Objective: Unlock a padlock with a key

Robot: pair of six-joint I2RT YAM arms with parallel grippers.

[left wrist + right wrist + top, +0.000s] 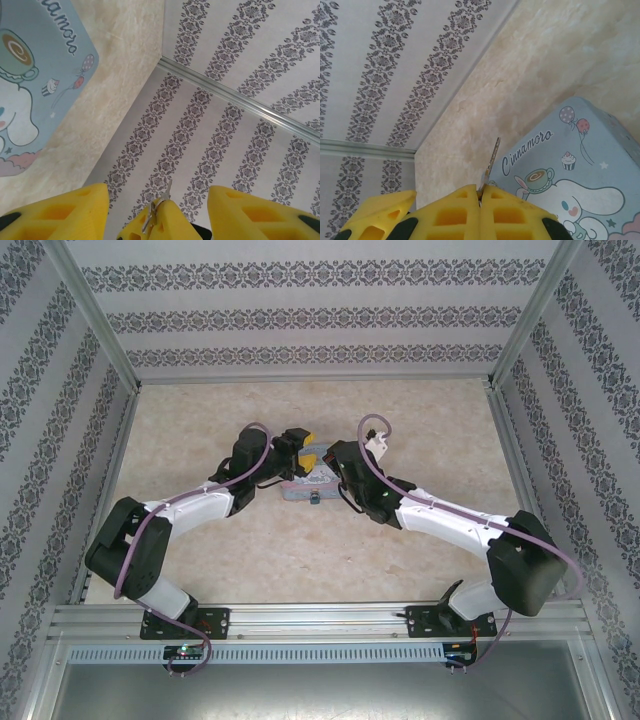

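Key (492, 162) pinched in right gripper (480, 192), fingers fully closed on it, blade jutting beside cartoon tin (580, 165). Padlock (314, 499) apparently at tin's near edge, mid-table. Left gripper (302, 443) at tin's far side; its jaw is open.

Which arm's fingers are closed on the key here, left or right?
The right gripper: its fingers are pinched shut on the key, whose thin blade sticks out past them. The left gripper's fingers stand wide apart.
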